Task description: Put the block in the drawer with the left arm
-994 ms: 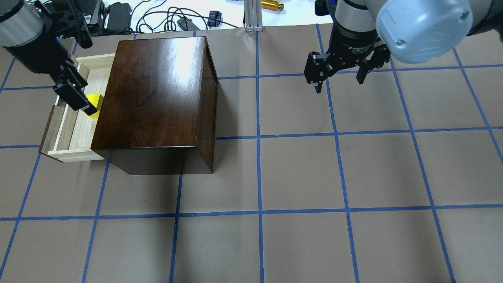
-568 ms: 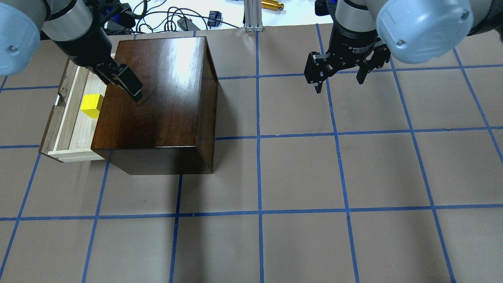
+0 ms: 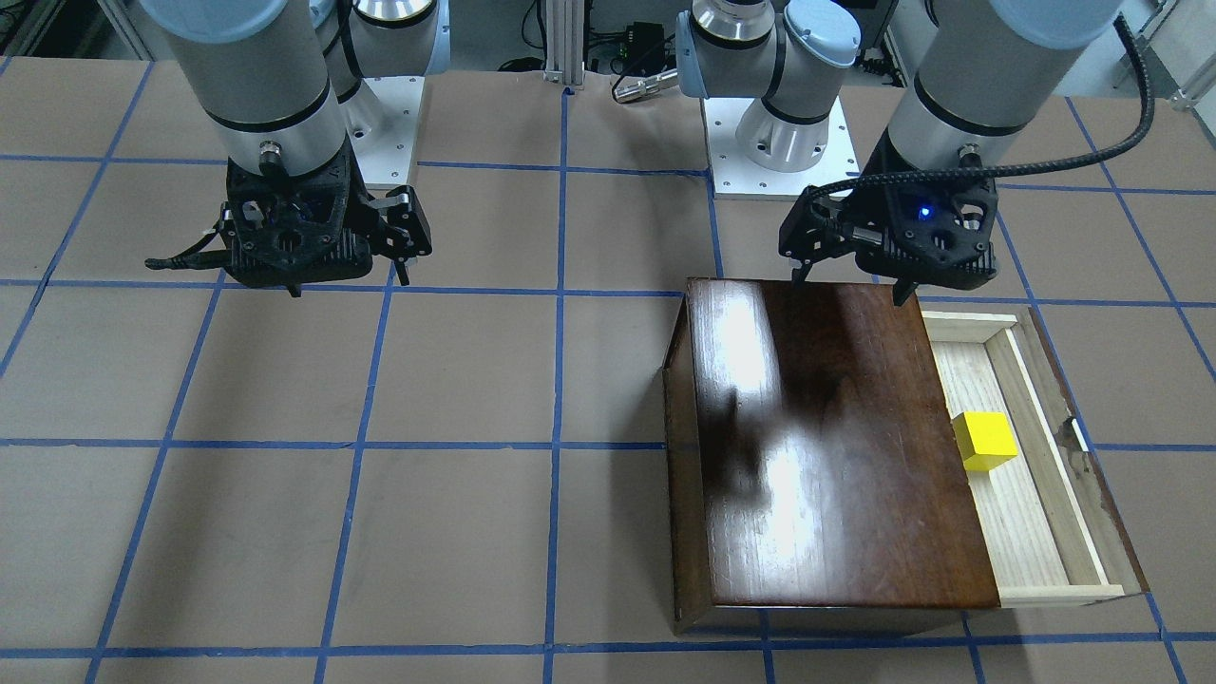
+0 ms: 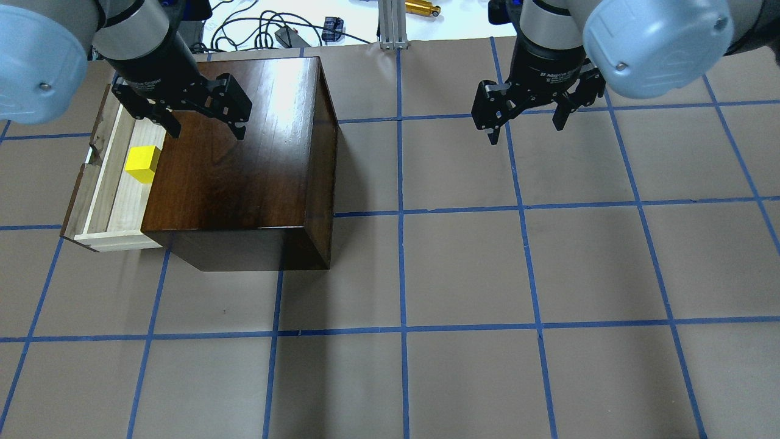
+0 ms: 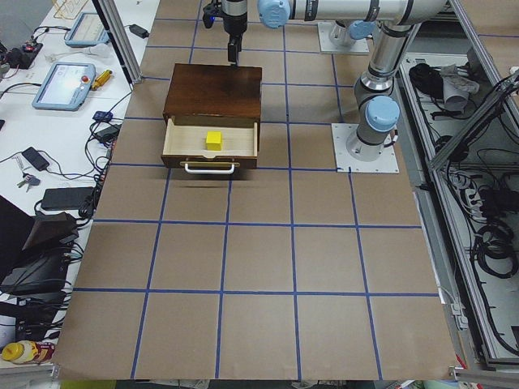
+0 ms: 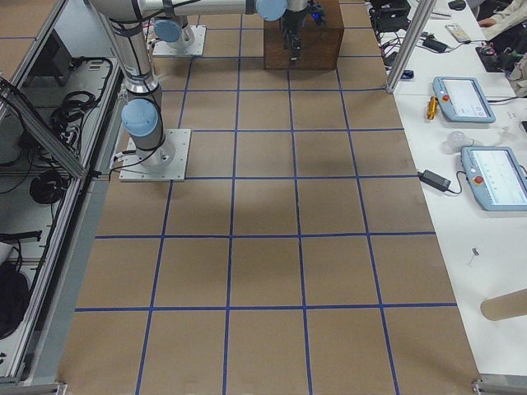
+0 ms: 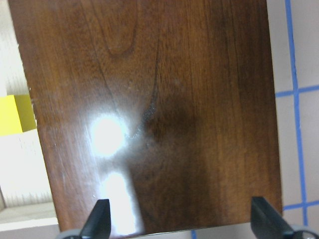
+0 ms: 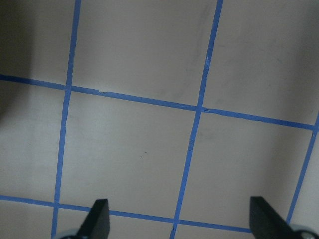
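The yellow block (image 4: 141, 165) lies loose in the open pale-wood drawer (image 4: 109, 207) of the dark-brown box (image 4: 244, 152). It also shows in the front view (image 3: 985, 440), the left side view (image 5: 214, 139) and at the left edge of the left wrist view (image 7: 12, 115). My left gripper (image 4: 204, 125), with the blue light (image 3: 850, 285), hangs open and empty above the box's back part, apart from the block. My right gripper (image 4: 525, 128) is open and empty above bare table.
The drawer's dark front with its white handle (image 5: 210, 168) sticks out to the robot's left. Cables and small devices (image 4: 292, 27) lie past the table's far edge. Blue tape lines (image 4: 402, 274) grid the brown table.
My left gripper has swung over the box top, turning as it went. The block stays in the drawer. The right arm has not moved.
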Robot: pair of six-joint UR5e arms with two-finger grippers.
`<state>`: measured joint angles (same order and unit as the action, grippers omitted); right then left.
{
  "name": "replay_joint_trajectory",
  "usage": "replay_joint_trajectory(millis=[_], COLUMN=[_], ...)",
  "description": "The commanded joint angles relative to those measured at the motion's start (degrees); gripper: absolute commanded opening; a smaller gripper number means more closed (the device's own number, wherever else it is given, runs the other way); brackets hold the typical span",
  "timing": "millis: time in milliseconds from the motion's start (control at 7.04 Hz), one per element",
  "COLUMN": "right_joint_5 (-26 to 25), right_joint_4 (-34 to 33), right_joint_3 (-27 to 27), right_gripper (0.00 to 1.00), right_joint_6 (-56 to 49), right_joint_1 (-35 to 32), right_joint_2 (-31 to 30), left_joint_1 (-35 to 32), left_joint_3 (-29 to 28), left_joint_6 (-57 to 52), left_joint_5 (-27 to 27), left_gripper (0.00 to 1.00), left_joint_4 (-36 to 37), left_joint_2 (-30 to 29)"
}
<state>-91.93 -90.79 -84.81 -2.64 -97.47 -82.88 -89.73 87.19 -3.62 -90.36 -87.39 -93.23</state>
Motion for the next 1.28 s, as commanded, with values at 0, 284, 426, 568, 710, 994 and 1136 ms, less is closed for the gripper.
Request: replay_joint_trajectory(millis=[0, 284, 426, 568, 710, 994, 1136], right_joint_5=[0.1, 0.0, 0.0, 0.0, 0.0, 0.0, 0.0], right_joint_4=[0.0, 0.0, 0.0, 0.0, 0.0, 0.0, 0.0], right_joint_3=[0.0, 0.0, 0.0, 0.0, 0.0, 0.0, 0.0], right_gripper=[1.0, 1.0, 1.0, 1.0, 1.0, 1.0, 1.0], right_joint_6=[0.0, -0.1, 0.0, 0.0, 0.0, 0.0, 0.0], right_joint_1=[0.0, 0.0, 0.0, 0.0, 0.0, 0.0, 0.0], right_joint_2=[0.0, 0.0, 0.0, 0.0, 0.0, 0.0, 0.0], left_joint_1=[-0.5, -0.5, -0.5, -0.5, -0.5, -0.4, -0.4], left_joint_3=[0.2, 0.3, 0.3, 0.3, 0.3, 0.3, 0.5], left_joint_6=[3.0, 2.9, 2.9, 2.7, 2.5, 2.3, 2.3], left_joint_5=[-0.2, -0.1, 0.0, 0.0, 0.0, 0.0, 0.0], left_gripper=[1.0, 1.0, 1.0, 1.0, 1.0, 1.0, 1.0], left_joint_4=[0.7, 0.7, 0.7, 0.7, 0.8, 1.2, 1.1], left_joint_2=[-0.1, 0.0, 0.0, 0.0, 0.2, 0.2, 0.4])
